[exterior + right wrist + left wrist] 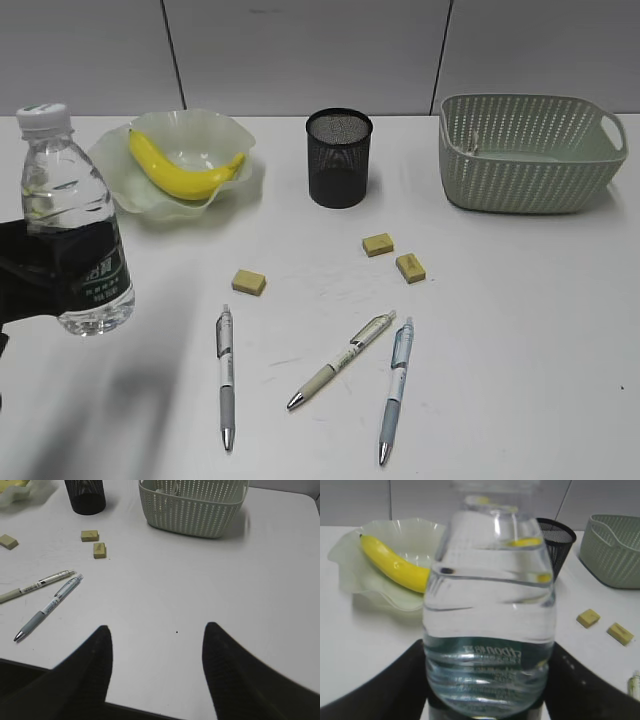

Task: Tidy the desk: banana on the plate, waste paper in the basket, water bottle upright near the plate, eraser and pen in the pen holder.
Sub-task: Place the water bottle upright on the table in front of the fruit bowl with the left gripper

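The water bottle (75, 230) (490, 605) is upright at the desk's left front, in front of the plate. My left gripper (45, 268) (487, 680) is shut on its green label. The banana (180, 170) (395, 565) lies in the wavy pale-green plate (225, 130) (350, 565). Behind centre stands the black mesh pen holder (339, 158) (85, 497). Three tan erasers (249, 282) (378, 244) (410, 267) and three pens (226, 375) (342, 358) (394, 388) lie on the desk (500, 330). Inside the basket (530, 155) (195, 505) a pale lump shows, too indistinct to name as the waste paper. My right gripper (156, 630) is open over bare desk.
The desk's near edge runs just under my right gripper's fingers (95, 670). A grey panelled wall (300, 50) backs the desk.
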